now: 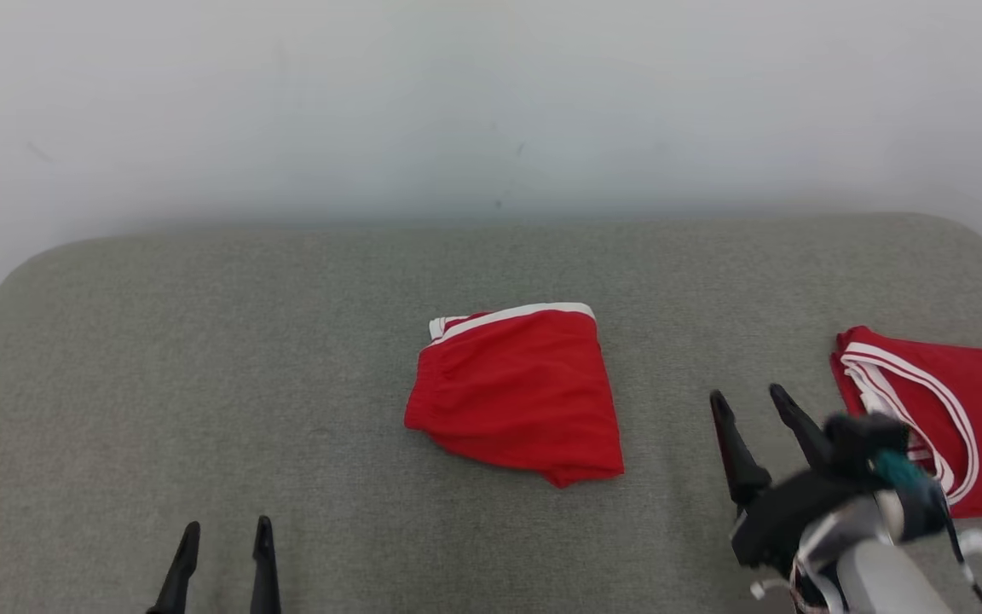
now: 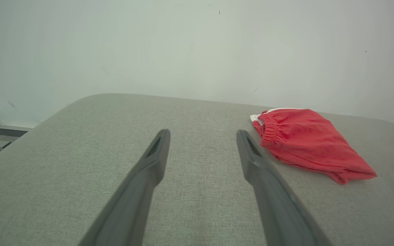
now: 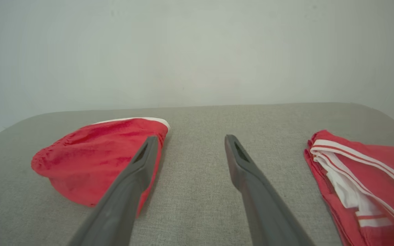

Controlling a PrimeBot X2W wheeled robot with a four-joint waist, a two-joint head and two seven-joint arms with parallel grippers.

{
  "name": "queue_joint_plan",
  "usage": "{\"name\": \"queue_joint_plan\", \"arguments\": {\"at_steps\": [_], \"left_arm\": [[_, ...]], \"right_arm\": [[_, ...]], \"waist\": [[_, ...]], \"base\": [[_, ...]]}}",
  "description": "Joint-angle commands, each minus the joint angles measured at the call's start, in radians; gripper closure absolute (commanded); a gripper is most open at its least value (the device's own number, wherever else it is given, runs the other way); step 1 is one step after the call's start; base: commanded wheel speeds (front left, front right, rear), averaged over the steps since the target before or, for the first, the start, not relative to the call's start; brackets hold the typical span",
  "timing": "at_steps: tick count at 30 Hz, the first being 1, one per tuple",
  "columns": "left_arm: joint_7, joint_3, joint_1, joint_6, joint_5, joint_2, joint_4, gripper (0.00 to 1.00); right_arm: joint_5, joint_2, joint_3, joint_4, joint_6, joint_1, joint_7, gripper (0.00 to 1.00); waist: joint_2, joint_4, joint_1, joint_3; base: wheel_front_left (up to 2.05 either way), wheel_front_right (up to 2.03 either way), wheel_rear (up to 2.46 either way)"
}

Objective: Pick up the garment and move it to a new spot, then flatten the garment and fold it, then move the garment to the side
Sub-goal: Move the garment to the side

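Two pincers, both wide open and empty; left pincer point(image 1: 228, 529) hangs at the near left over bare cushion point(image 1: 201, 341), well apart from any cloth; right pincer point(image 1: 747, 395) sits between the red shorts point(image 1: 516, 392) and the red jersey point(image 1: 951, 409), touching neither. Shorts lie mid-cushion, doubled over into a compact wedge, white trim along the far edge, gathered elastic on the left side; so we read the fold as done and the shift to the side as the step in hand, though that's our judgement. To do it well: we come in low with the right pincer at the near right corner, where the layers stack, and bite all layers together; a shallow bite on the top layer alone would likely peel the fold open. Left pincer could pinch the elastic end so the stack travels flat; drag low rather than lift high; keep clear of the jersey. Writing: dark-edged white letters on the jersey run off the right edge of the head view; we can't read them; no label or brand visible on the shorts.
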Motion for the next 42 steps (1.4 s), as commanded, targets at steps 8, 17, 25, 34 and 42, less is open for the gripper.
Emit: {"name": "queue_joint_plan", "arguments": {"at_steps": [8, 17, 25, 34, 42], "left_arm": [[-0.001, -0.07, -0.05, 0.004, -0.01, 0.0, -0.01, 0.0], [-0.001, -0.126, -0.158, -0.019, -0.015, 0.0, 0.033, 0.0], [-0.001, -0.137, -0.195, -0.029, -0.024, 0.0, 0.046, 0.0], [-0.001, -0.147, -0.236, -0.036, -0.032, 0.0, 0.044, 0.0], [-0.001, -0.109, -0.229, -0.023, -0.046, 0.0, 0.028, 0.0]], "right_arm": [[0.047, -0.01, -0.024, 0.155, -0.003, -0.242, 0.343, 0.0], [0.046, 0.054, -0.137, 0.345, -0.003, -0.391, 0.458, 0.0], [-0.052, 0.078, -0.215, 0.495, -0.003, -0.451, 0.467, 0.0], [-0.044, 0.084, -0.205, 0.64, -0.003, -0.515, 0.471, 0.86], [-0.195, 0.08, 0.034, 0.628, -0.001, -0.615, 0.487, 1.0]], "waist": [[-0.0001, 0.114, 0.0, 0.064], [-0.0001, 0.209, 0.0, 0.128], [-0.0001, 0.227, 0.0, 0.165], [-0.0001, 0.241, 0.0, 0.205], [-0.0001, 0.19, 0.0, 0.206]], "base": [[0.0, 0.0, 0.0], [0.0, 0.0, 0.0], [0.0, 0.0, 0.0], [0.0, 0.0, 0.0], [0.0, 0.0, 0.0]]}}
